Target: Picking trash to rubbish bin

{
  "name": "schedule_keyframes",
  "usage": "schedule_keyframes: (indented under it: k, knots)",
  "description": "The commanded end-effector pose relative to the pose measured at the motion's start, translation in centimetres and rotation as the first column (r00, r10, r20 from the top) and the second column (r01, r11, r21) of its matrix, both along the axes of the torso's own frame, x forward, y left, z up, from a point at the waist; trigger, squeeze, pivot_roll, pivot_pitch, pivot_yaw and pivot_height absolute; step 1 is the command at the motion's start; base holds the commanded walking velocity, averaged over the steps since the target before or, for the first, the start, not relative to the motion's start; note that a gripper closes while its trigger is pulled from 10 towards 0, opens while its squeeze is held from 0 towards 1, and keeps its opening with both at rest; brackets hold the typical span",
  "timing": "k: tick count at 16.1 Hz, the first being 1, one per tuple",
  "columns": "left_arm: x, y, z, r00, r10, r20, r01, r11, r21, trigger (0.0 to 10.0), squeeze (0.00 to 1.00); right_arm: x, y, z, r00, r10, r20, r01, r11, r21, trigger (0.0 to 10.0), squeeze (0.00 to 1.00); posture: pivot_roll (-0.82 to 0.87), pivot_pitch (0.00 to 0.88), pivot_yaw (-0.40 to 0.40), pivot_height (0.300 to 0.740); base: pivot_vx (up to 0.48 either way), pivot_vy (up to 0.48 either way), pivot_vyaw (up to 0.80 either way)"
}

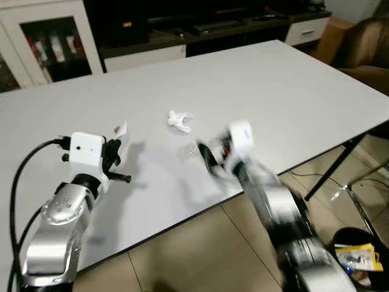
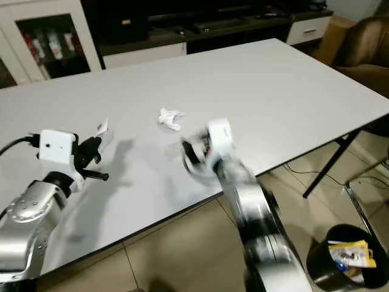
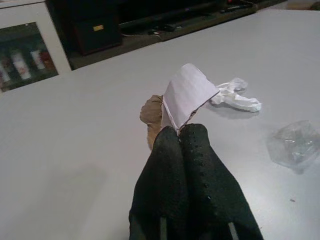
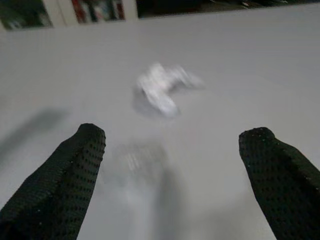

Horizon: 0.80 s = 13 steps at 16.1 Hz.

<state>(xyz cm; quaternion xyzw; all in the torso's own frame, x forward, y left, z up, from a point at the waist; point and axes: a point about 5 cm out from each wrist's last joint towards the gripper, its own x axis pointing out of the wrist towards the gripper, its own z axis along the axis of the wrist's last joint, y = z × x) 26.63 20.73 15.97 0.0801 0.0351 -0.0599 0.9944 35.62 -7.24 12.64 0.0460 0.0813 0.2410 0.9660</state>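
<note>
A wide, smooth white table with a dark edge and thin black legs stands on a beige tiled floor. Beyond both grippers, past the table's far edge, are a white cabinet with glass doors and a long dark unit; a brown armchair sits out to the right.

The left gripper has its textured black fingers pressed together on a paper scrap, a flat white slip with a rounded end, backed by a crumpled brown piece. It holds this just above the table.

The right gripper, blurred in the head views, has its fingers spread wide with nothing between them. Just ahead of it and low between its fingers lies a clear wrapper, thin and crinkled. Farther ahead lies a crumpled white tissue, which is also ahead and to the right of the left gripper.

Behind and to the right of the right gripper, on the floor, a round black bin holds a yellow packet and other litter.
</note>
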Motion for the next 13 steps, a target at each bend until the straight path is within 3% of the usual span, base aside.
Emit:
schedule_keyframes:
  k: [1,3,6,7,9,12,13]
  knots:
    - [-0.4,0.2,0.5,1.000,-0.012,0.002,0.012,1.000,0.010,10.0,0.00,0.3,0.4,-0.8,0.998,0.015,-0.053,-0.014,0.999,0.031,10.0,1.00,0.09,0.031,-0.041,0.740,0.000,0.000,0.00]
    - [-1.0,0.4,1.3,0.999,-0.034,0.007,0.034,0.999,0.014,10.0,0.00,1.1,1.9,-0.4,0.994,0.078,-0.072,-0.080,0.997,-0.020,10.0,1.00,0.12,0.062,-0.062,0.740,0.000,0.000,0.00]
    - [-2.4,0.3,1.5,0.995,-0.097,-0.022,0.097,0.995,0.016,10.0,0.00,1.3,3.2,-1.1,0.986,0.125,-0.113,-0.144,0.974,-0.177,10.0,1.00,0.15,0.090,-0.076,0.740,0.000,0.000,0.00]
    - [-3.0,0.5,1.6,0.996,-0.077,-0.035,0.077,0.997,0.017,10.0,0.00,1.3,3.1,-1.6,0.987,0.104,-0.120,-0.132,0.956,-0.263,10.0,0.00,0.16,0.108,-0.084,0.740,0.000,0.000,0.00]
    - [-3.7,0.9,1.8,0.997,-0.064,-0.045,0.065,0.998,0.023,10.0,0.00,1.3,3.2,-1.8,0.990,0.077,-0.122,-0.110,0.952,-0.285,10.0,0.00,0.18,0.124,-0.082,0.740,0.000,0.000,0.00]
    - [-4.2,1.4,2.0,0.996,-0.061,-0.069,0.064,0.997,0.044,10.0,0.00,1.1,3.2,-2.3,0.985,0.058,-0.165,-0.094,0.971,-0.222,10.0,0.00,0.20,0.135,-0.072,0.740,0.000,0.000,0.00]
    - [-4.2,1.5,2.1,0.996,-0.063,-0.070,0.066,0.997,0.045,10.0,0.00,1.1,3.2,-2.3,0.984,0.056,-0.170,-0.092,0.973,-0.212,1.8,0.00,0.20,0.140,-0.066,0.740,0.000,0.000,0.00]
